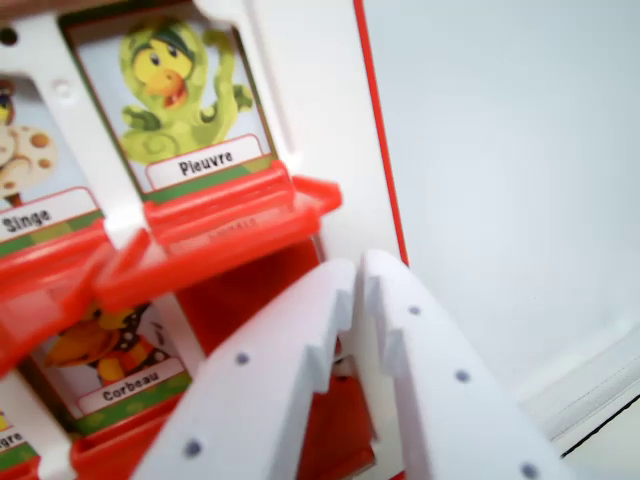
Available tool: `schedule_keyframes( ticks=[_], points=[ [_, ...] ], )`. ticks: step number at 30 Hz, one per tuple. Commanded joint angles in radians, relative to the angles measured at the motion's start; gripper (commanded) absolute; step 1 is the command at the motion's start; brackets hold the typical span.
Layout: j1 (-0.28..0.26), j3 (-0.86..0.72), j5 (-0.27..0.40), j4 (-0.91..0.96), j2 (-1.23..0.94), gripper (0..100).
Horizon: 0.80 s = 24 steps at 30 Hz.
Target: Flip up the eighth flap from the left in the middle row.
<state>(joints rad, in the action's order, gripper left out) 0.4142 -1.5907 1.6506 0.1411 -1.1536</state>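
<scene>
Beside tool (358, 272): three readable cards, Pleuvre (190, 100), Singe (35, 170), Corbeau (115, 360).

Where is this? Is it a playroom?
Maybe a game table, though I can't be sure. There's a red board game with animal cards named Pieuvre and Corbeau, and the robot's white tool right over it.

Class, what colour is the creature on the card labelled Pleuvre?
Green creature with a yellow face, seen in the wrist view.

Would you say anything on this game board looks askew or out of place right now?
Nothing looks damaged. The Pieuvre card, Singe card and Corbeau card sit straight in their red frames. The white gripper points at the slot beside Corbeau, whose card cannot be seen.
</scene>
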Motion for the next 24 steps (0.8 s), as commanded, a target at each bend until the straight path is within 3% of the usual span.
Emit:
schedule_keyframes(
  ticks=[1,8,15,20,24],
  points=[
    [-0.014,0.089,-0.003,0.026,-0.038,0],
    [-0.012,0.032,0.0,-0.044,-0.121,0],
    [-0.014,-0.077,0.026,-0.221,-0.367,0],
    [-0.051,-0.137,0.031,-0.417,-0.575,0],
    [-0.117,-0.13,0.034,-0.624,-0.71,0]
  ],
)
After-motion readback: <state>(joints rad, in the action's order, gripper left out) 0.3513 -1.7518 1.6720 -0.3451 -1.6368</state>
